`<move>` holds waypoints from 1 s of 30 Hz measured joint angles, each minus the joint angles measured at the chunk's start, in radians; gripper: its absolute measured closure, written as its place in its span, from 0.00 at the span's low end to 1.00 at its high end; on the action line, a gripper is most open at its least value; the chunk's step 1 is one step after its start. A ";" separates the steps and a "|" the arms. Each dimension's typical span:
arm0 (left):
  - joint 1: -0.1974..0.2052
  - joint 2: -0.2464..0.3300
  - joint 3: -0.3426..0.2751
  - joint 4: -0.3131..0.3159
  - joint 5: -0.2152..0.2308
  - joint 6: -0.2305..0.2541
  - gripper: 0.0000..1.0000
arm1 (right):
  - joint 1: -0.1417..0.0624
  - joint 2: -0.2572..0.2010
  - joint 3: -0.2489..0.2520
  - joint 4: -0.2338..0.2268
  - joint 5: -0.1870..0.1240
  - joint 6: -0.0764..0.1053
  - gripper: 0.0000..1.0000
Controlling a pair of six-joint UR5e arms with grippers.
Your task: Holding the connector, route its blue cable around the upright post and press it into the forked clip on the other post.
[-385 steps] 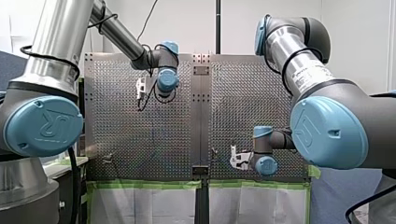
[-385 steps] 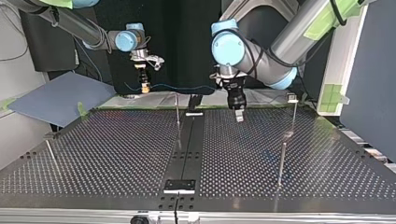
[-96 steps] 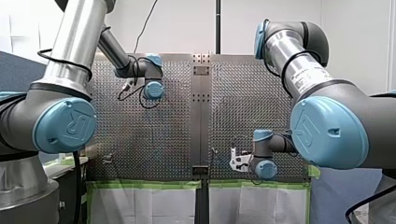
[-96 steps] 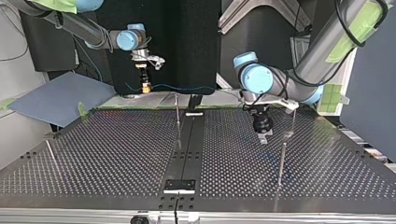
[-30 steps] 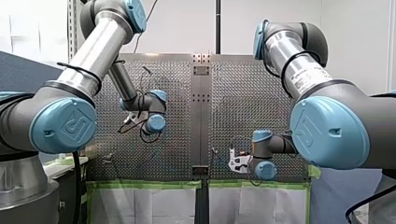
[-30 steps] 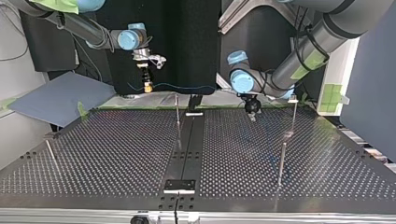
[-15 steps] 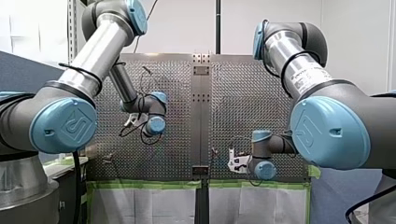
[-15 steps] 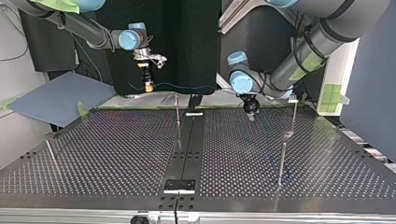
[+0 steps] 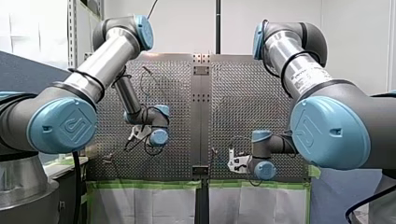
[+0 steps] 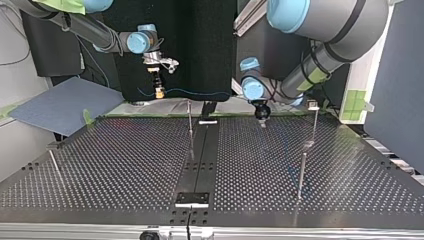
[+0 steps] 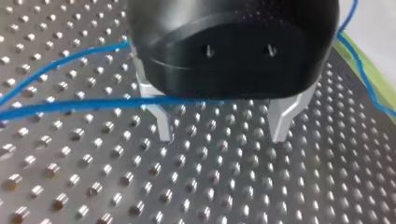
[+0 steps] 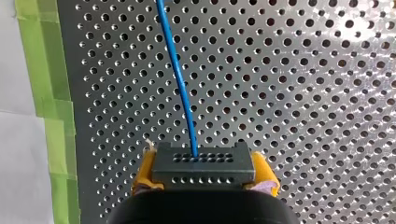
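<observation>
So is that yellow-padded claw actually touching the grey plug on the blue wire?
Touching. The right wrist view shows my right gripper with its yellow pads pressed against both sides of the connector, with no gap.

**Count: two arms, two end effectors, one connector, one blue cable, four posts, one table.**

In the top view, my left arm [image 10: 320, 65] and my right arm [image 10: 95, 32] make two, and each carries one end effector: the left end effector [image 11: 223, 125] with two metal fingers [image 11: 163, 126], the right end effector [image 12: 204, 181] with two yellow pads [image 12: 145, 170]. There is one connector [image 12: 204, 163] with one blue cable [image 12: 180, 79] leaving it. The table [image 10: 125, 165] is one, made of two perforated plates and one dark centre strip [image 10: 200, 155]. Four thin posts stand on it: one at 12 o'clock [image 10: 190, 122], one at 2 o'clock [image 10: 315, 127] bearing the single forked clip [image 10: 313, 105], one at 3 o'clock [image 10: 301, 175] and one at 9 o'clock [image 10: 54, 167]. One blue-grey sheet [image 10: 65, 102] lies off the table at 10 o'clock.
</observation>
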 joint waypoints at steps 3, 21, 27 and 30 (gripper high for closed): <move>-0.002 -0.028 0.005 0.024 0.028 -0.028 0.00 | 0.000 0.000 0.000 -0.001 0.000 -0.001 0.93; -0.005 -0.100 0.006 -0.100 -0.041 -0.184 0.00 | 0.000 0.000 0.000 0.002 0.000 0.000 0.93; -0.008 -0.100 0.006 -0.154 -0.096 -0.238 0.00 | 0.000 0.000 0.000 0.002 0.000 0.000 0.93; -0.010 -0.100 0.006 -0.182 -0.123 -0.266 0.00 | 0.000 0.000 0.000 0.001 0.000 0.000 0.93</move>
